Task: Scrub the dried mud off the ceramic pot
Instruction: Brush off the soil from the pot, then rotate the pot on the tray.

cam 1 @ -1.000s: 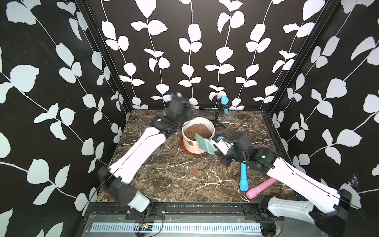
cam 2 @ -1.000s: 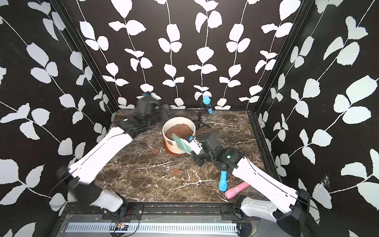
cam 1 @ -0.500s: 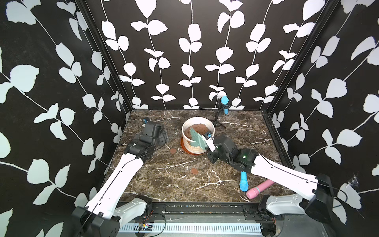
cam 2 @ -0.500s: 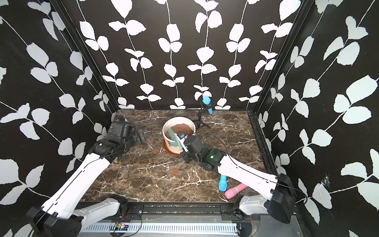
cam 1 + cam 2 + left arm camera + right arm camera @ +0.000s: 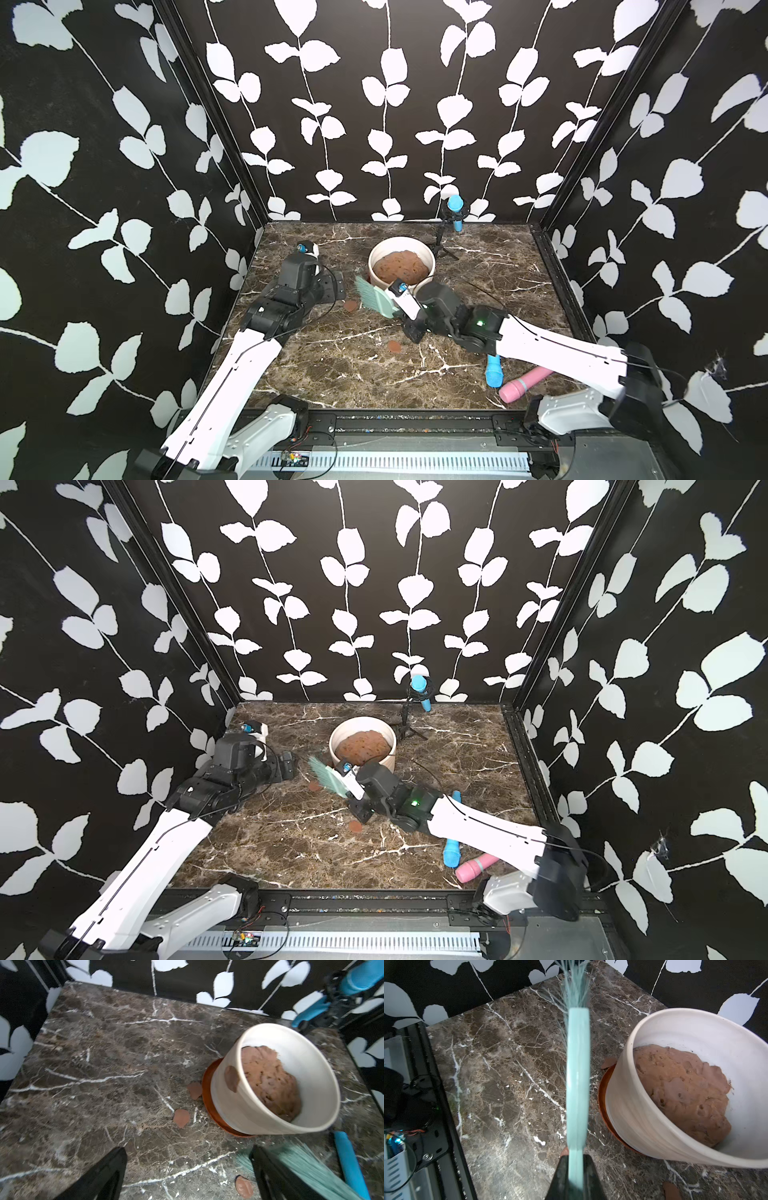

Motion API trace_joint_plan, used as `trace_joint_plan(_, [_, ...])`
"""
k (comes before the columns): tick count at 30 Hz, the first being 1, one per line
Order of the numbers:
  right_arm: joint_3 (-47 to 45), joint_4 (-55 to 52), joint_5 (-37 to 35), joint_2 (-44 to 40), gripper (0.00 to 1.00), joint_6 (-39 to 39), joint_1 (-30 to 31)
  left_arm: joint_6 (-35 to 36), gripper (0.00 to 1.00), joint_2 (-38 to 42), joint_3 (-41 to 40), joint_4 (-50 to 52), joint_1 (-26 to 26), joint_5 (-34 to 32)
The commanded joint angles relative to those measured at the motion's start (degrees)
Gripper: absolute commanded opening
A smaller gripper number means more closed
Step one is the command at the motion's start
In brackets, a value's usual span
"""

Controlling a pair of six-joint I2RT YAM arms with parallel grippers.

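Observation:
The cream ceramic pot stands on its orange saucer at the table's back middle. A dried mud patch sticks to its side. Loose dried mud discs lie on the marble in front of it. My right gripper is shut on a teal brush, whose bristles fan out beside the pot's front left without touching it. To the pot's left my left gripper hangs wide open and holds nothing.
Brown soil fills the pot. A blue microphone on a small tripod stands at the back wall. Another blue microphone and a pink one lie at the front right, under the right arm.
My left arm has drawn back from the pot's rim to the table's left side, and its jaws have opened wider. The right arm has carried the brush leftward along the pot's front.

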State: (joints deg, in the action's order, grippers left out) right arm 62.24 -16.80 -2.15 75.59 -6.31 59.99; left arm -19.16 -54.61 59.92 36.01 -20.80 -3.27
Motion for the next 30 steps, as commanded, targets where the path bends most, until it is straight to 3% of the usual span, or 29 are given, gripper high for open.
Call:
trace_joint_plan(1, [-1.28,-2.72,-3.21,-9.07,0.0,-1.97,-0.91,8.36,0.93,1.76,-1.17,-8.92,0.15,13.56])
trace_joint_plan(4, [-1.09,-8.09,-8.62,-15.17,0.0,-4.29,-4.13,13.28,0.87,-0.38,-2.29,-16.97,0.03,25.61])
trace_joint_plan(7, [0.64,-14.26,-12.92,-18.95,0.0,-8.06,-9.43,22.12,0.83,-4.71,-0.58,-19.64,-2.31,32.69])
trace_joint_plan(9, [2.65,-18.38,-12.79,-19.78,0.0,-10.56,-13.89,33.84,0.85,-8.48,1.08,-18.12,-5.51,34.9])
trace_joint_plan(12, [5.96,-22.76,-10.37,-19.87,0.0,-10.0,-18.03,57.47,0.88,-14.37,2.89,-11.13,-10.41,35.99])
trace_joint_plan(14, [7.71,-24.33,-9.88,-19.97,0.0,-8.73,-19.08,64.28,0.86,-20.55,6.97,-5.84,-13.29,32.21])
trace_joint_plan(18, [9.44,-26.27,-8.09,-20.33,0.0,-7.89,-19.64,66.33,0.81,-29.49,16.03,2.94,-13.66,32.15])
trace_joint_plan(24, [9.04,-28.55,-7.27,-22.59,0.0,-6.89,-20.06,66.37,0.75,-36.41,23.03,10.69,-13.66,27.7])
trace_joint_plan(30, [9.41,-29.1,-5.83,-22.86,0.0,-5.92,-20.77,64.57,0.52,-42.05,30.12,19.54,-13.66,29.64])
